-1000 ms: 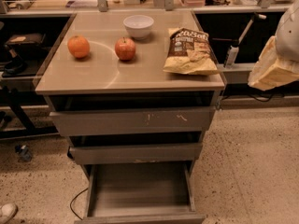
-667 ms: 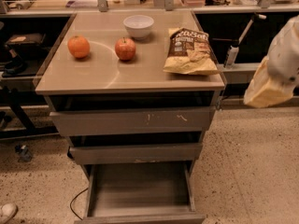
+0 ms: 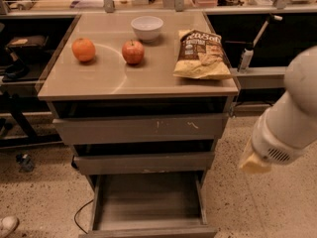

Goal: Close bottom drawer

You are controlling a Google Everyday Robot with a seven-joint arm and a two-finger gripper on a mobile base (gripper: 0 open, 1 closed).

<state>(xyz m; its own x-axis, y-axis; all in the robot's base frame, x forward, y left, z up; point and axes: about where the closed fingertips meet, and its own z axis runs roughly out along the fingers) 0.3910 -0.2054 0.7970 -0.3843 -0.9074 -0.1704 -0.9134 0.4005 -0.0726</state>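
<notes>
The bottom drawer (image 3: pixel 148 202) is pulled far out of the grey-brown cabinet, with its shallow wood-grain tray showing and its flat front (image 3: pixel 148 231) at the lower edge of the view. Nothing shows inside it. Above it are the mid-width drawer front (image 3: pixel 143 161) and the widest front with white scuffs (image 3: pixel 141 129), both slightly out. My white arm comes in from the right. Its beige end with the gripper (image 3: pixel 255 162) hangs beside the cabinet's right side, level with the middle drawer and apart from it.
On the cabinet top are an orange (image 3: pixel 83 49), an apple (image 3: pixel 132 52), a white bowl (image 3: pixel 146 27) and a chip bag (image 3: pixel 200 54). A spray bottle (image 3: pixel 245 58) stands behind on the right. A cable (image 3: pixel 79 217) lies on the floor left of the drawer.
My arm has swung down and to the left, from beside the cabinet top to beside the drawers. The drawers and the things on top have not moved.
</notes>
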